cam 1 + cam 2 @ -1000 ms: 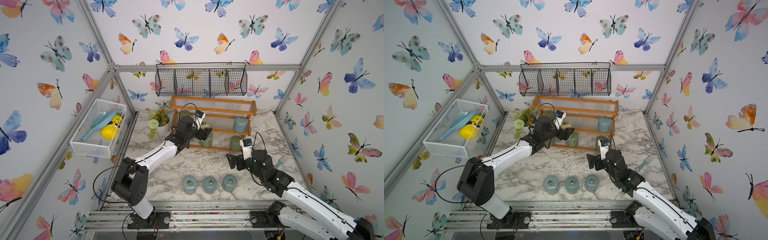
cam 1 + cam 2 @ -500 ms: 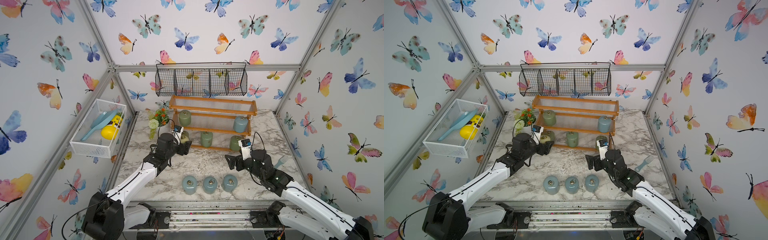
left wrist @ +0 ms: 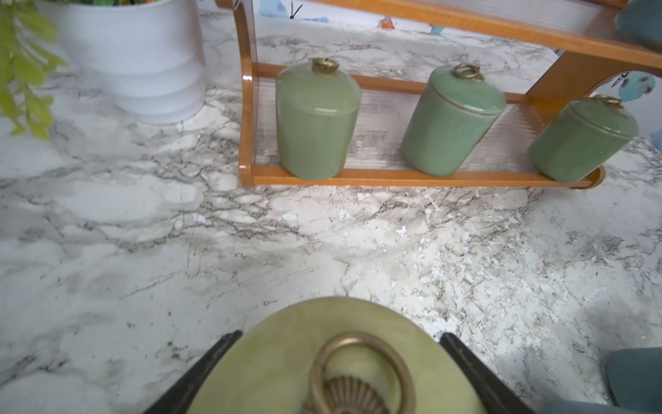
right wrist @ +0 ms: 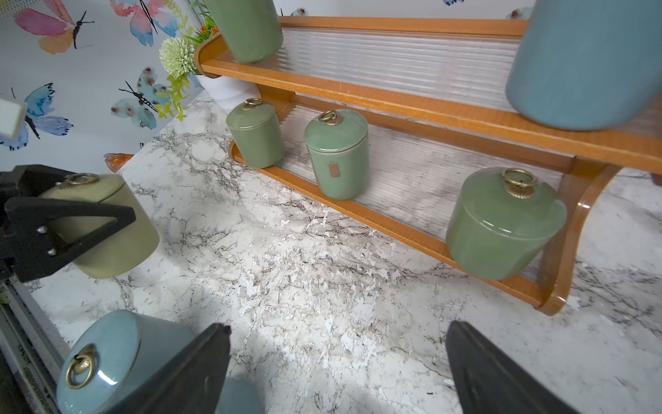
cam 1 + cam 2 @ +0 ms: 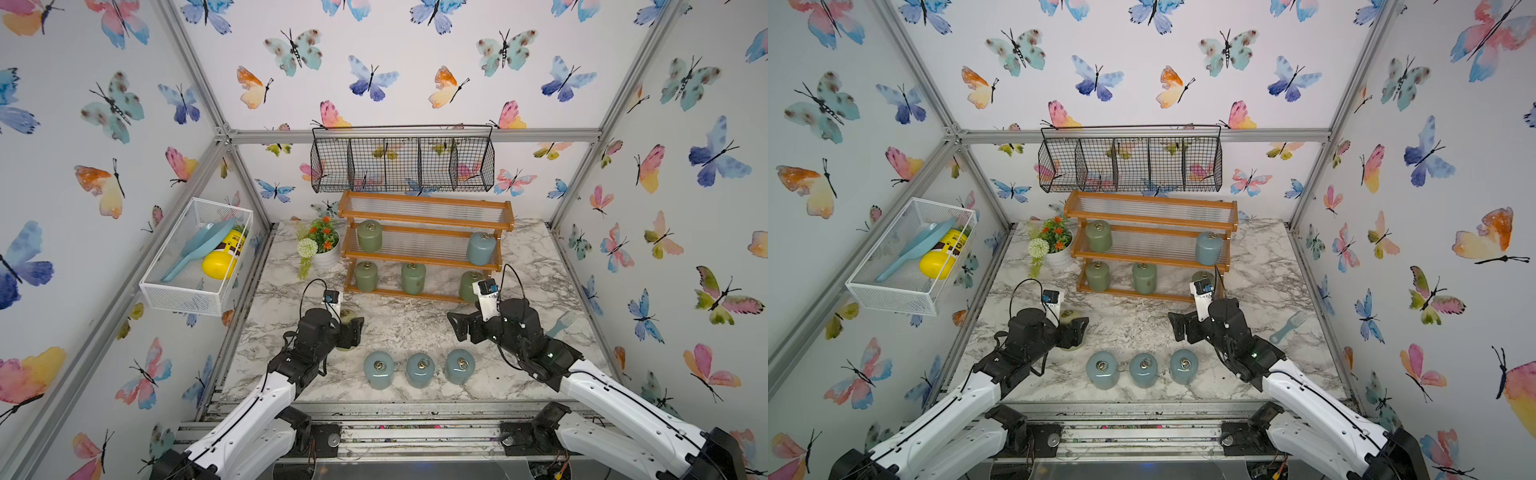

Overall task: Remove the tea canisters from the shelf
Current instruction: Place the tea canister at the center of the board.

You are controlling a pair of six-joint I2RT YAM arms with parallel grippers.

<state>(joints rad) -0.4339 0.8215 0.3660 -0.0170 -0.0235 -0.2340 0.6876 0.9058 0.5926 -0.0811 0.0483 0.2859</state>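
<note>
Lower centre of frame, left gripper clamps the cream-yellow canister; right gripper has jaws wide apart.

You are operating a robot test cell, not a lived-in home. An aluminium frame holds butterfly-print panels. The left arm and right arm are bolted to a metal rail fronting a marble-patterned tabletop. The shelf and flower pot are staged household props.
</note>
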